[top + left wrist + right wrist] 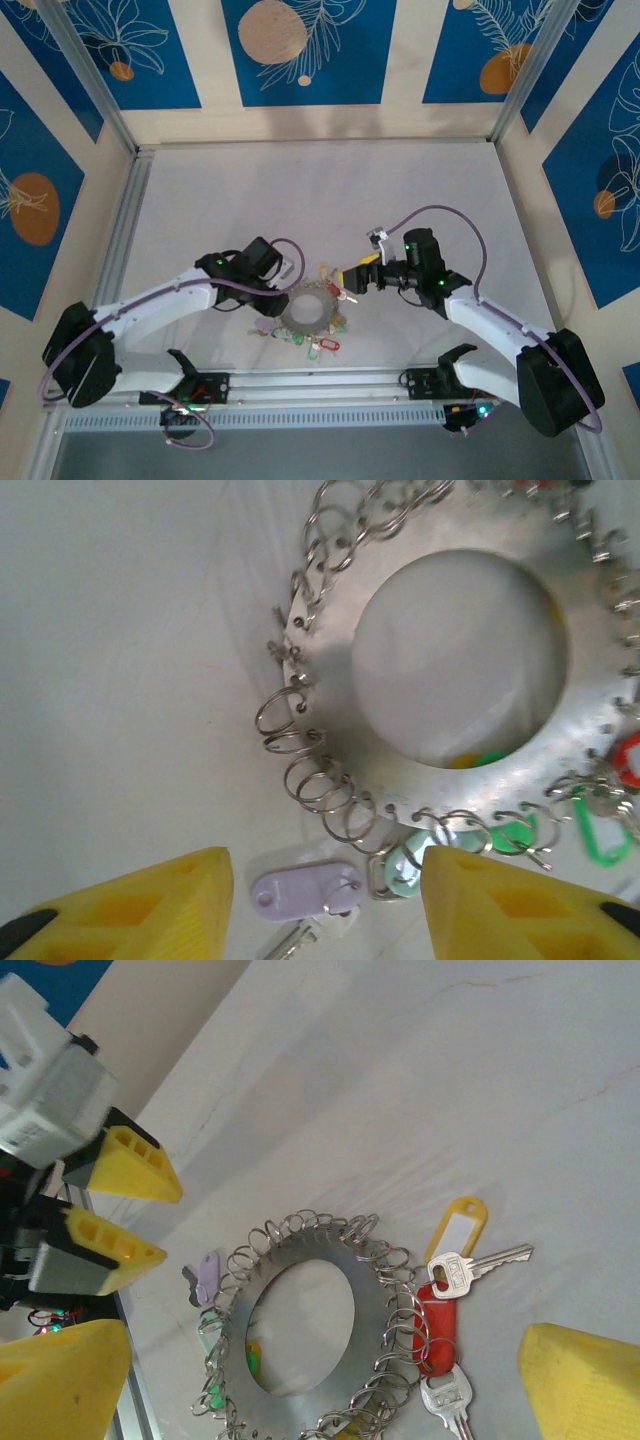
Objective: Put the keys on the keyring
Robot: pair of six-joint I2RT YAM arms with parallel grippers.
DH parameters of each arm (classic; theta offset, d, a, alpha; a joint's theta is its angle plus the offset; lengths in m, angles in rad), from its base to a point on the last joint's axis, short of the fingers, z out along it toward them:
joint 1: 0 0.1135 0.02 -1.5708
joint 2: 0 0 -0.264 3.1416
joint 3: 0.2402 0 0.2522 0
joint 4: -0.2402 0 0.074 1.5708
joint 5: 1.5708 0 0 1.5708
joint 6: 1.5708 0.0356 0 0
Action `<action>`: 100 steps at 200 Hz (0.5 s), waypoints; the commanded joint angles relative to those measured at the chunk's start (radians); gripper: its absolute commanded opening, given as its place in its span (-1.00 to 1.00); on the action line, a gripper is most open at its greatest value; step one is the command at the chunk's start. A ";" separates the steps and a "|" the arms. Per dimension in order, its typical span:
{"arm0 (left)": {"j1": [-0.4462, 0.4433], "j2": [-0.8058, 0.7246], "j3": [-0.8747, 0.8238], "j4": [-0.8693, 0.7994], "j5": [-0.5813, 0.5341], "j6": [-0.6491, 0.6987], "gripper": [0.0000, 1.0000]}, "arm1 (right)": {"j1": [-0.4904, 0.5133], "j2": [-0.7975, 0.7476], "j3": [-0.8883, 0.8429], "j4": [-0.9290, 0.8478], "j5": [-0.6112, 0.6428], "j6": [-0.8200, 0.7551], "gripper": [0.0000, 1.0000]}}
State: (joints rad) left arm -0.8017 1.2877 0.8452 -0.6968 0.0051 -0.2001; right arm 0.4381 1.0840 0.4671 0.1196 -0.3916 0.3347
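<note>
- The keyring (305,312) lies flat on the table (250,200), near the front edge, btwn the two arms, hole facing up.
- Progress, my read: well along. The rim is fringed w/ small wire loops, and several keys (322,345) already hang off it. The red-tag key (437,1326) and a green one look hooked on.
- Prob left to do: the yellow-tag key (459,1226) sits just beside the loops on the side toward the right gripper. The lilac-tag key (298,889) sits just outside the near-left fringe. Can't tell if either is actually threaded.
- Left gripper (328,905): fingers spread, hovering well above the lilac tag w/o touching it, pinching nothing.
- Right gripper (320,1388): fingers spread wide, hovering over the ring, nothing held.
- Orientation: the ring is round, so no real long axis; flat face up. The keys fan out from the rim.
- Yellow-tag key: blade points away from the ring.
- Red-tag key: long axis runs along the rim, blade toward the right gripper.
- Lilac tag: long axis runs across the left gripper's gap, loop end toward the ring.
</note>
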 commanded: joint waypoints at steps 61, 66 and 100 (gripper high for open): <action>-0.005 0.198 0.057 0.046 -0.096 0.061 -0.17 | -0.016 0.002 -0.015 0.044 -0.011 -0.006 0.99; -0.003 0.208 0.063 0.049 -0.097 0.063 -0.20 | -0.017 0.005 -0.016 0.047 -0.016 -0.004 0.99; 0.003 0.270 0.090 0.078 -0.094 0.076 -0.23 | -0.022 0.014 -0.010 0.066 -0.025 0.001 0.99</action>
State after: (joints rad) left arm -0.8009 1.5223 0.8989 -0.6441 -0.0738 -0.1471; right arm 0.4229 1.0878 0.4625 0.1570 -0.3931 0.3340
